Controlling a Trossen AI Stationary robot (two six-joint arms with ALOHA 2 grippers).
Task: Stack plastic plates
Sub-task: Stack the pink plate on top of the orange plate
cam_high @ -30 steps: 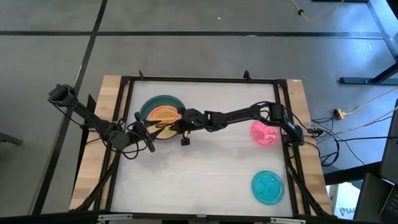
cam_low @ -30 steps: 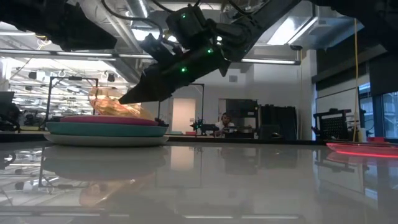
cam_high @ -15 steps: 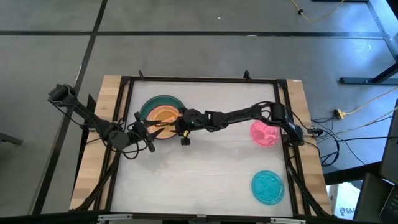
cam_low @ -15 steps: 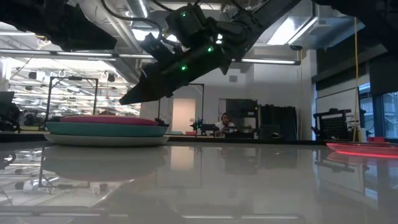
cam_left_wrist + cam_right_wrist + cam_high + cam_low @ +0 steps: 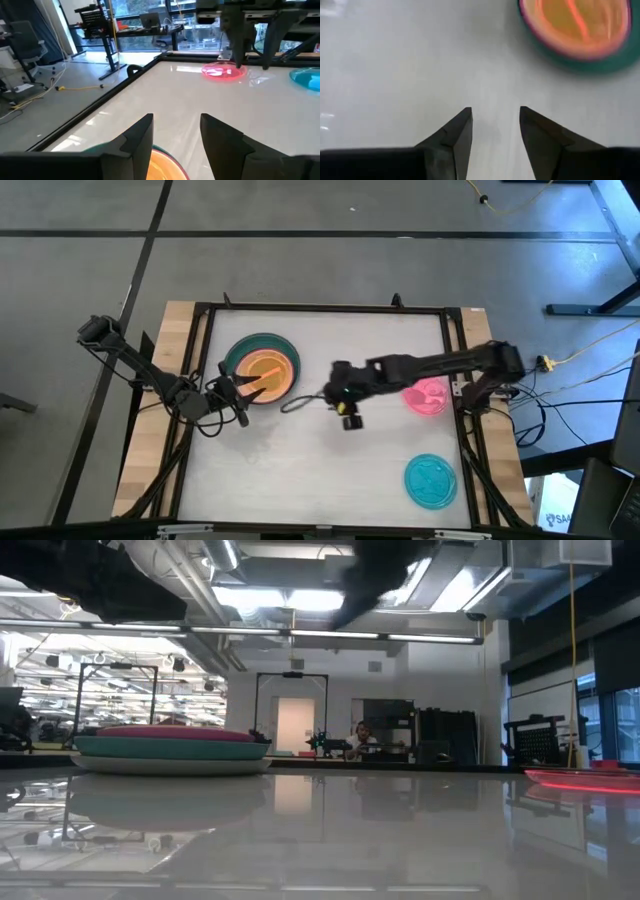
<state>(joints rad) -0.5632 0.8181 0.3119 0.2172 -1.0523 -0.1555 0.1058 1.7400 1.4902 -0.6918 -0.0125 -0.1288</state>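
A: So, what sits at the counter's (image 5: pixel 300 470) left?
B: The plate stack (image 5: pixel 262 366), orange on top, with the left pincer (image 5: pixel 243 387) released over its rim.
A: Rightward?
B: Right pincer (image 5: pixel 334 393) released mid-counter; magenta plate (image 5: pixel 426 395), then cyan plate (image 5: pixel 431 480).

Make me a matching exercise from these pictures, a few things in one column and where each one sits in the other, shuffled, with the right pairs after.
Column one:
1. round orange plastic plate
2. round magenta plastic plate
3. round cyan plastic plate
4. right gripper

Column two:
A. alone near the table's front right corner
B. on top of the stack at the left
C. over bare table between the stack and the magenta plate, fingers open and empty
D. alone at the right edge, under the right arm

Pairs: 1-B, 2-D, 3-A, 4-C
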